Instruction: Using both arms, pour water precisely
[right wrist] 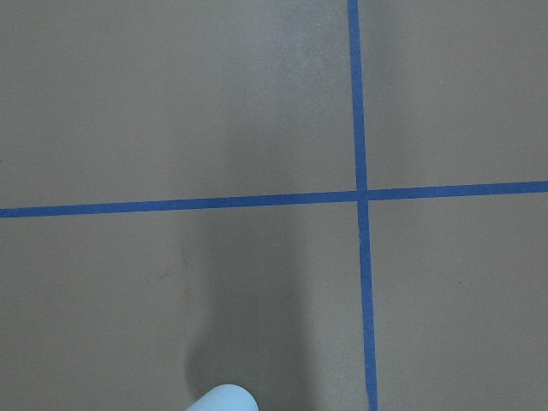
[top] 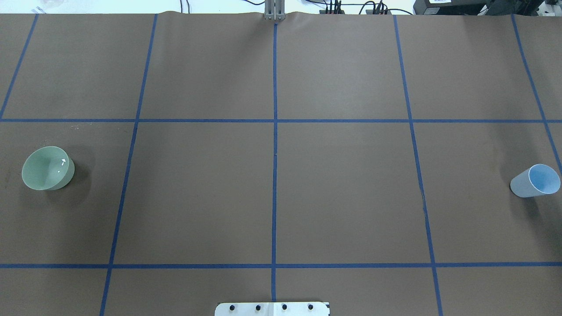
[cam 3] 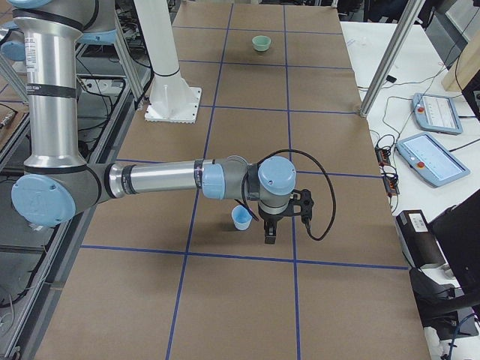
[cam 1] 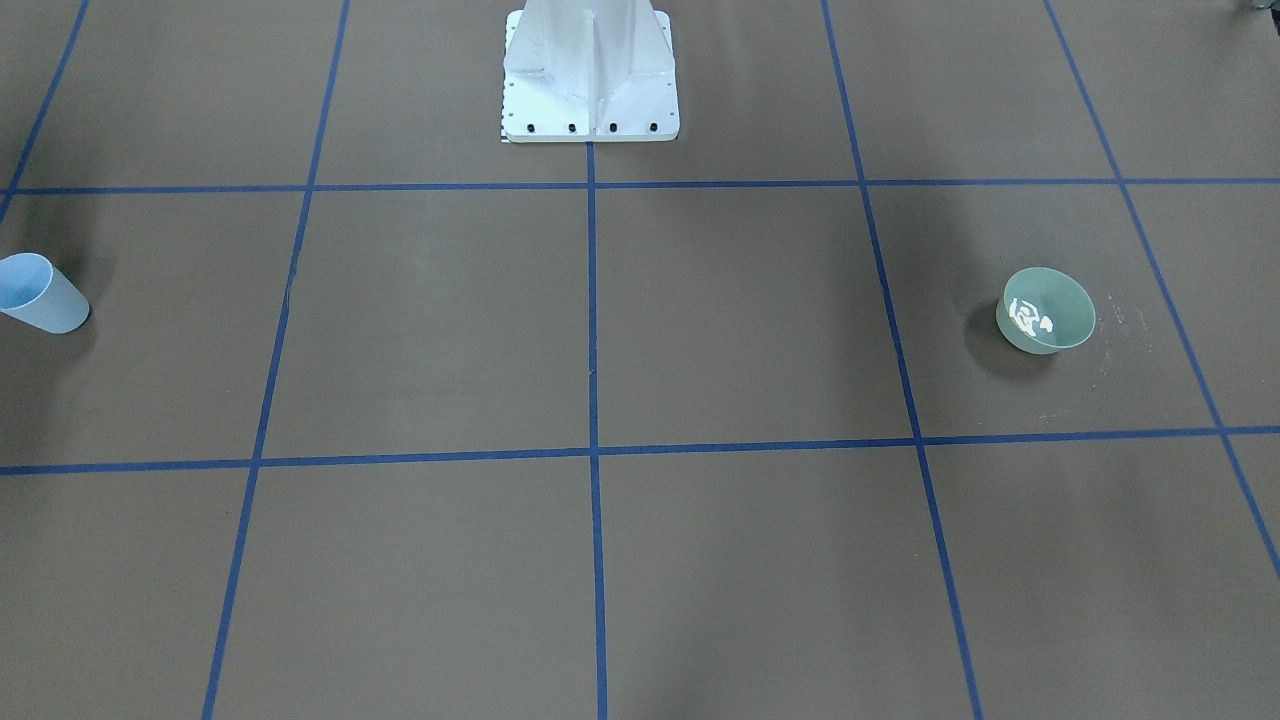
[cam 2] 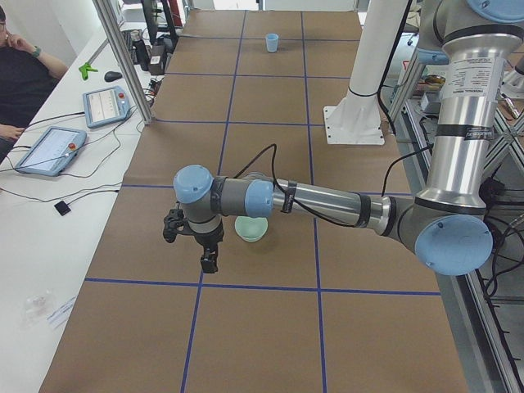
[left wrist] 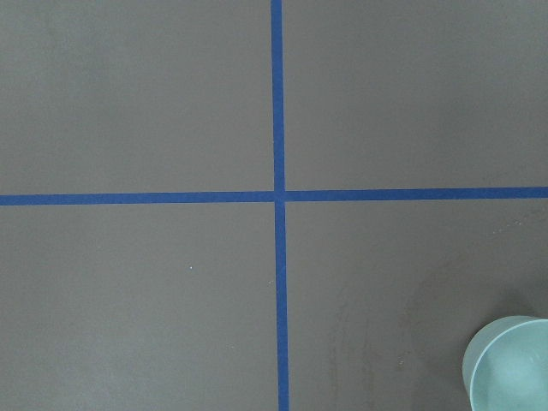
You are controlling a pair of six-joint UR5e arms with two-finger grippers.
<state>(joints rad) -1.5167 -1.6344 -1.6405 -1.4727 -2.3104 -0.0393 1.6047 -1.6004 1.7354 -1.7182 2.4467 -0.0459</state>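
A pale green bowl (top: 47, 168) stands on the robot's left side of the table, and white glints inside it (cam 1: 1028, 317) are the only sign of water. A light blue cup (top: 535, 181) stands upright on the right side; I cannot tell what it holds. The left arm (cam 2: 327, 201) reaches high over the table, its gripper (cam 2: 210, 262) hanging off to the side of the bowl (cam 2: 250, 228). The right arm (cam 3: 157, 178) holds its gripper (cam 3: 270, 234) well above the cup (cam 3: 241, 218), off to its side. Both grippers show only in the side views, so I cannot tell whether they are open or shut.
Blue tape lines grid the brown table cover. The white bolted pedestal (cam 1: 590, 75) stands at the robot's edge. A person (cam 2: 20, 82) sits at a side table with tablets and cables; metal frame posts (cam 2: 123, 57) rise along that edge.
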